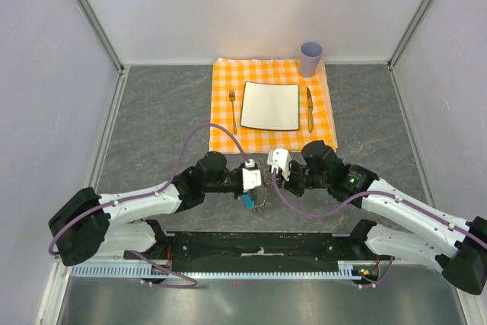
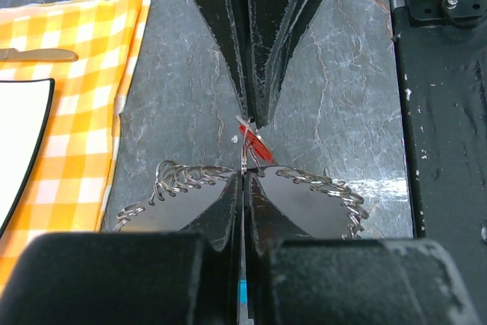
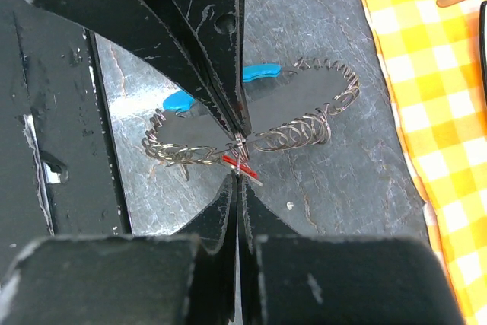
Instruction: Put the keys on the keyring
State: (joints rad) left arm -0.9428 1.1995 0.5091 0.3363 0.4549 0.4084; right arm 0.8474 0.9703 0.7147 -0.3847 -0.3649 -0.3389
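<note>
My two grippers meet tip to tip well above the grey table, in front of the checked cloth. The left gripper [image 1: 257, 182] is shut on the keyring [image 3: 304, 131], a silvery chain-like loop that droops on both sides of its tips [image 2: 183, 176]. The loop's bright blue tab [image 3: 261, 72] shows behind that gripper, and a blue sliver sits between its jaws. The right gripper [image 1: 274, 175] is shut on the tiny red key [image 3: 236, 160]. The key lies right at the ring, between the two sets of tips [image 2: 256, 146]. I cannot tell whether the key is threaded on.
An orange checked cloth [image 1: 327, 131] lies beyond the grippers with a white square plate [image 1: 270, 106], a fork [image 1: 232, 108], a knife [image 1: 310, 108] and a purple cup [image 1: 310, 57]. The black base rail [image 1: 259, 245] lies close in front of the grippers. White walls stand on three sides.
</note>
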